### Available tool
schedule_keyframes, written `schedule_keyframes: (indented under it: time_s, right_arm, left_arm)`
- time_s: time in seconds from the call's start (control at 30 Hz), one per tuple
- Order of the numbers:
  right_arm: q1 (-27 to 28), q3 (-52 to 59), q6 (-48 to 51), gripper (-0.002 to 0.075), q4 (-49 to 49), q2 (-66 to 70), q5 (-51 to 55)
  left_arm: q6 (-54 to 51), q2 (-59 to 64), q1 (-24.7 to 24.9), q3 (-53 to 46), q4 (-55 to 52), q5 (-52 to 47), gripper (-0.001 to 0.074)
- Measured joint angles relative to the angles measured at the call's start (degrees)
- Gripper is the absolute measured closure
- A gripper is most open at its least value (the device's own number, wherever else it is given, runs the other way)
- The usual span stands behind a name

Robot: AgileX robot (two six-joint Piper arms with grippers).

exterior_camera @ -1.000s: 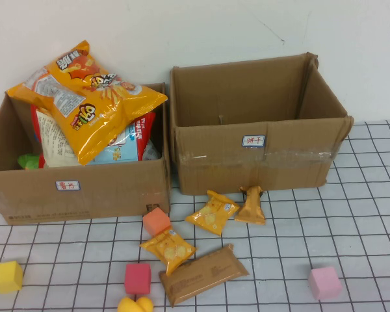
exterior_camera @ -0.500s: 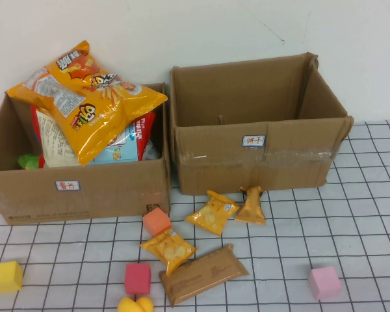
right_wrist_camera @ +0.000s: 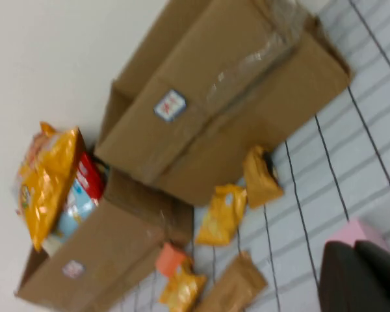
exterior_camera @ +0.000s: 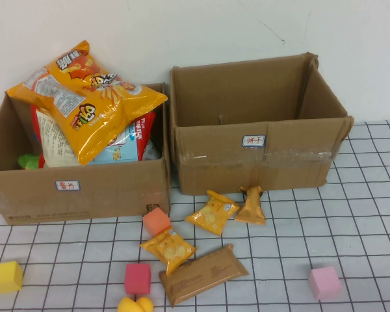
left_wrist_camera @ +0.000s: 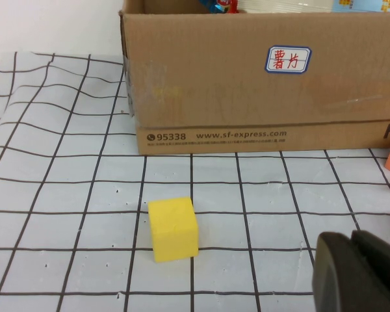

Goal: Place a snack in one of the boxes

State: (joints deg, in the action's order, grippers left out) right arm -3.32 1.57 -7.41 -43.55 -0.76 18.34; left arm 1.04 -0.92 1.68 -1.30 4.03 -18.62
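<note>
Several small snacks lie on the grid mat in front of the boxes: a yellow packet [exterior_camera: 212, 212], a small brown packet [exterior_camera: 251, 207], another yellow packet [exterior_camera: 168, 248] and a long brown bar [exterior_camera: 203, 273]. The left box [exterior_camera: 78, 188] holds big chip bags [exterior_camera: 84, 97]. The right box [exterior_camera: 260, 156] looks empty. Neither gripper shows in the high view. My left gripper [left_wrist_camera: 361, 273] is shut and empty, high over the mat near a yellow cube [left_wrist_camera: 173, 229]. My right gripper [right_wrist_camera: 364, 276] is shut and empty, by a pink block [right_wrist_camera: 354, 233].
Foam blocks lie on the mat: yellow [exterior_camera: 7, 276], orange [exterior_camera: 156, 221], red [exterior_camera: 138, 278], a yellow shape [exterior_camera: 135, 305] and pink [exterior_camera: 324, 282]. A white wall stands behind the boxes.
</note>
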Motion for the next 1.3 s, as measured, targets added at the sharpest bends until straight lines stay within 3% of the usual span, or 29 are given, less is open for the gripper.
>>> schedule_keyframes:
  time_s: [0.13, 0.23, 0.43, 0.6, 0.83, 1.07, 1.17, 1.3]
  right_arm:
    - [0.0, 0.0, 3.7, 0.0727, -2.4, 0.0, -5.2]
    - [0.0, -0.2, 14.5, 0.0727, -3.0, 0.0, -6.1]
    - [0.0, -9.9, 40.4, 0.0727, -2.7, 4.9, 3.1]
    - [0.0, -23.0, 52.0, 0.0727, 3.8, 17.9, 12.4]
    - [0.0, -44.5, 55.2, 0.0727, 13.0, 40.5, 29.1]
    - [-0.8, -60.9, 58.0, 0.0727, 14.3, 58.2, 43.4]
    - [-4.4, -66.1, 56.9, 0.0727, 15.6, 63.4, 46.6]
    - [-13.0, -71.8, 51.7, 0.0727, 20.9, 69.7, 47.8]
  left_arm:
    - [0.0, 0.0, 0.0, 0.0, 0.0, 0.0, 0.0736]
    - [0.0, 0.0, 0.0, 0.0, 0.1, 0.0, 0.0736]
    - [0.0, 0.0, 0.0, 0.0, 0.1, 0.0, 0.0736]
    - [0.0, 0.0, 0.0, 0.0, 0.1, 0.0, 0.0736]
    - [0.0, 0.0, 0.0, 0.0, 0.1, 0.0, 0.0736]
    - [0.0, 0.0, 0.0, 0.0, 0.1, 0.0, 0.0736]
    - [0.0, 0.0, 0.0, 0.0, 0.1, 0.0, 0.0736]
    - [0.0, 0.0, 0.0, 0.0, 0.1, 0.0, 0.0736]
